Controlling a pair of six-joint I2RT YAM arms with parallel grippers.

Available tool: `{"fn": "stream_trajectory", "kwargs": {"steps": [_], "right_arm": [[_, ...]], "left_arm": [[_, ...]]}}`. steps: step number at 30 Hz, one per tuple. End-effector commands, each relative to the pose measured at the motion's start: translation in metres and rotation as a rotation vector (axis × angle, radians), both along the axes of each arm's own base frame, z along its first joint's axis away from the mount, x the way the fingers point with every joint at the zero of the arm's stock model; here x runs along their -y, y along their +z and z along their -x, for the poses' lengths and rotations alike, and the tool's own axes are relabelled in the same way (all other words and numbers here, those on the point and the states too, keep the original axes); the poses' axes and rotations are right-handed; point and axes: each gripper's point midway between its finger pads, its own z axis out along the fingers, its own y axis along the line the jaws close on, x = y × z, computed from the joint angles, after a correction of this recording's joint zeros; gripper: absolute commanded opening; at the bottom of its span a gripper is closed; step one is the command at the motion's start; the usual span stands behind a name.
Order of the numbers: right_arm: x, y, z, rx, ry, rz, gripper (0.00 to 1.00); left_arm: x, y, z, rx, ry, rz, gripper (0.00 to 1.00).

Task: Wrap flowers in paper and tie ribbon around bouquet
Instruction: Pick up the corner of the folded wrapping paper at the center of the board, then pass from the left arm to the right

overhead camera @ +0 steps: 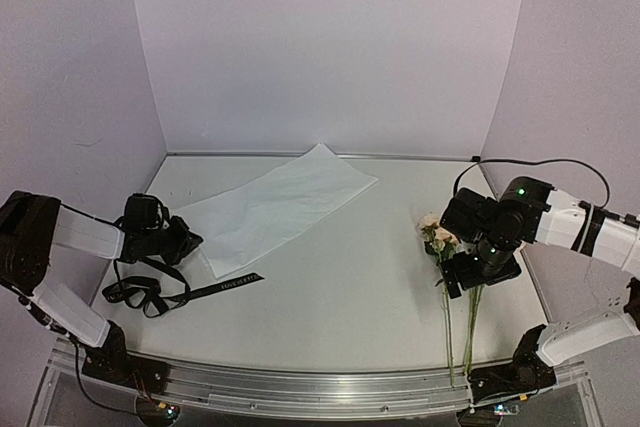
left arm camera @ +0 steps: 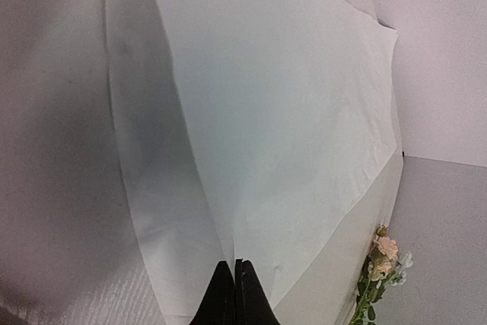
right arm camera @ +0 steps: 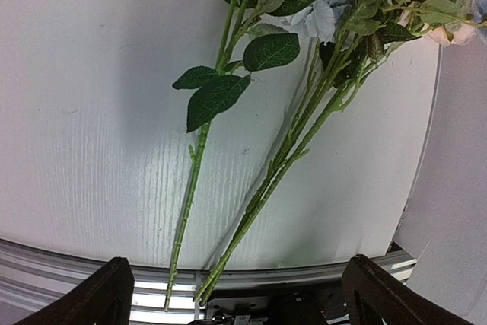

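Observation:
The white paper point(overhead camera: 280, 202) lies slanted across the table's left half; in the left wrist view the paper point(left arm camera: 289, 112) fills most of the frame. My left gripper point(overhead camera: 192, 243) is at its near-left corner. The left gripper point(left arm camera: 234, 264) is shut, and folds in the sheet run together at its tips. The flowers point(overhead camera: 442, 242) lie on the right with their stems toward the front edge. My right gripper point(overhead camera: 480, 272) hangs over them. Its dark fingers point(right arm camera: 106, 294) stand wide apart on either side of the green stems point(right arm camera: 304, 127). The black ribbon point(overhead camera: 150, 292) lies looped by the left arm.
A metal rail point(overhead camera: 320, 387) runs along the table's front edge, under the stem ends. Pale walls close in the back and both sides. The flower heads point(left arm camera: 383, 259) show at the lower right of the left wrist view.

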Motion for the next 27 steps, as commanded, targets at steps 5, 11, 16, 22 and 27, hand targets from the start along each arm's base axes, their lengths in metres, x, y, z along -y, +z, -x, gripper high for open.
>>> {"fn": "stream_trajectory", "kwargs": {"steps": [5, 11, 16, 22, 27], "right_arm": [[0.001, 0.006, -0.008, 0.033, -0.026, 0.010, 0.98], [-0.009, 0.005, -0.014, 0.036, -0.057, -0.021, 0.98], [-0.024, 0.007, -0.020, 0.039, -0.090, -0.076, 0.98], [-0.049, 0.013, -0.031, 0.055, -0.133, -0.186, 0.98], [-0.085, 0.021, -0.042, 0.034, -0.160, -0.320, 0.98]], "left_arm": [[0.072, 0.104, 0.014, 0.438, -0.358, -0.323, 0.00], [0.151, 0.120, 0.079, 0.628, -0.728, -0.540, 0.00], [0.213, 0.088, 0.132, 0.640, -1.016, -0.746, 0.00], [0.260, 0.045, 0.179, 0.656, -1.215, -0.950, 0.00], [0.275, 0.020, 0.200, 0.670, -1.284, -1.020, 0.00]]}}
